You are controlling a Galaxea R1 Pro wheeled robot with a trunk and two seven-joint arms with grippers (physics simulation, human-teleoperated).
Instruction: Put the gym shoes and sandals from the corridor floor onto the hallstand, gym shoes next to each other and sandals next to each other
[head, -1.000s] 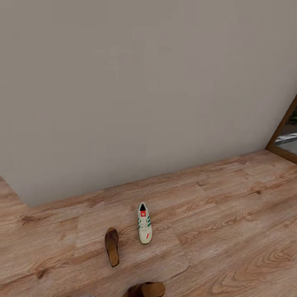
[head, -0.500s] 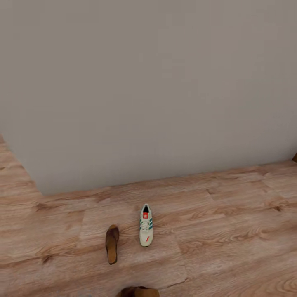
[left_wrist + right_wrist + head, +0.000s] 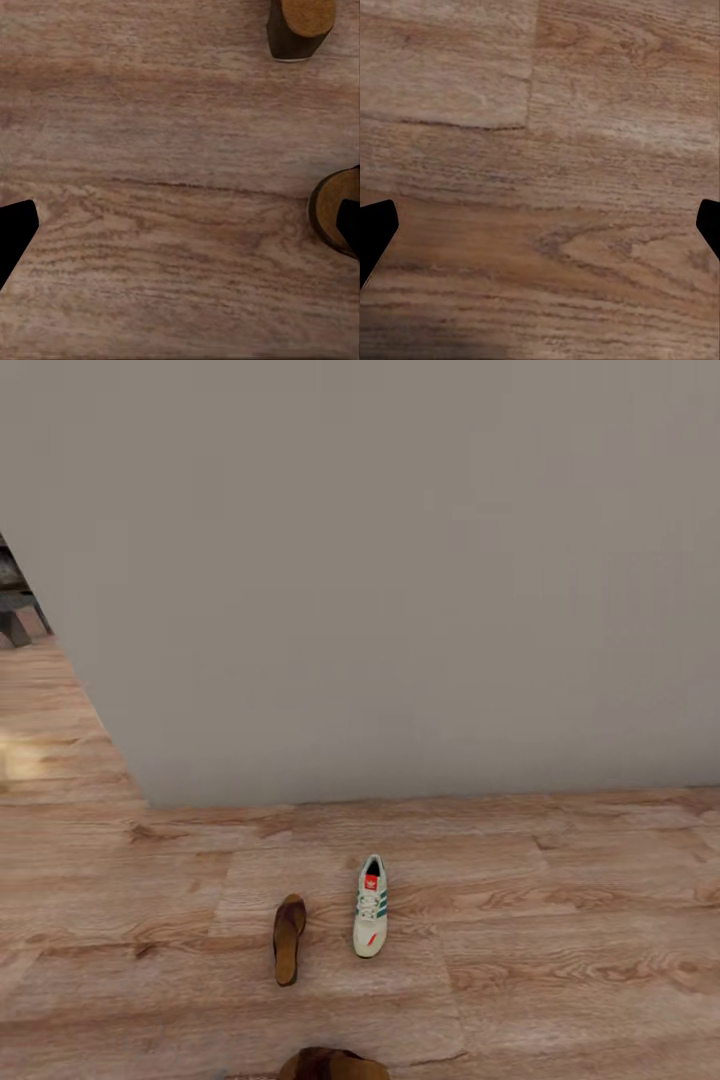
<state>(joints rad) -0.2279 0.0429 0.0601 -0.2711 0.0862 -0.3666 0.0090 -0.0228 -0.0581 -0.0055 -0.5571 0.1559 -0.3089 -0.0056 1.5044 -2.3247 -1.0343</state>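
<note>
One gym shoe [image 3: 370, 920] beside a sandal [image 3: 288, 940] on corridor floor [image 3: 560, 920], apart. Second sandal [image 3: 333, 1065] nearer. Left gripper [image 3: 180, 225] and right gripper [image 3: 540, 225] spread wide, empty.

The scene is viewed from the head camera from high up, angled forward and down toward a plain grey wall [image 3: 400, 560] and the corridor floor [image 3: 560, 920] at its foot, from well back. The floor is looked straight down upon, from close range, by both wrist cameras. In the left wrist view two sandals [image 3: 301, 26] are caught at the frame edges; sandals [image 3: 288, 938] are likewise seen from the head, so this floor patch is shared.
</note>
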